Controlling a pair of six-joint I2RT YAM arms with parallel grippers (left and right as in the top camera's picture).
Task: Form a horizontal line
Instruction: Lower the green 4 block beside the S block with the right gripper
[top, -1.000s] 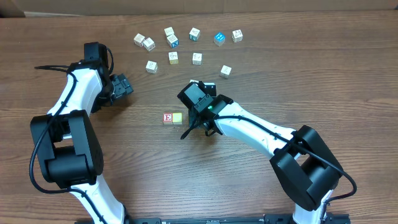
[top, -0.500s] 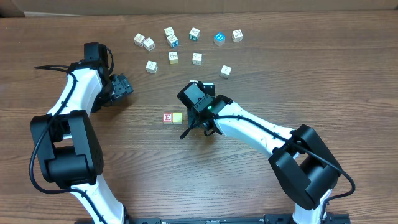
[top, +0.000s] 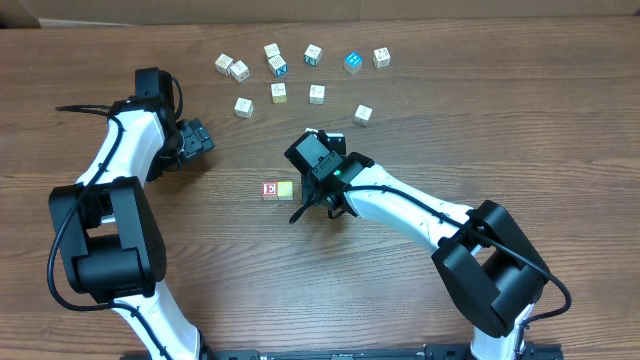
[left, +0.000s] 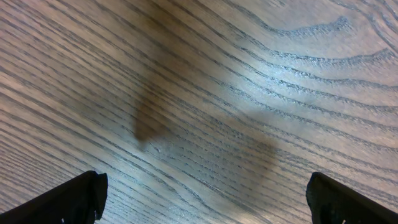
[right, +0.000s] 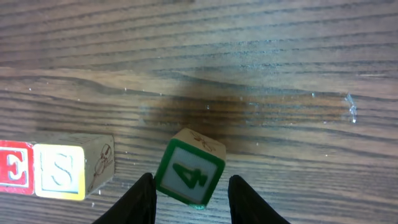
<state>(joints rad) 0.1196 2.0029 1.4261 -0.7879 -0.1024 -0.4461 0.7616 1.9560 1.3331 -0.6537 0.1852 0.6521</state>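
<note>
Line (top: 278, 189) forming: red cube (right: 13, 167) touching yellow cube (right: 59, 173), axis running left-right. Green cube (right: 189, 173) sitting just right of yellow cube, gap between, twisted out of square. Right claw (right: 191, 182) straddling green cube, jaws partly spread; pinching or loose, cannot tell. Left claw (left: 205, 190) spread wide, gripping nothing, hanging well left of line; right arm nearer. Green cube likely needing push leftward plus squaring. Bare table (top: 520, 120) lying right of line; loose cubes (top: 300, 70) sitting well beyond it.

Left arm (top: 128, 135) reaching forward, jaws wide; right arm (top: 400, 205) low, jaws narrowly parted.
</note>
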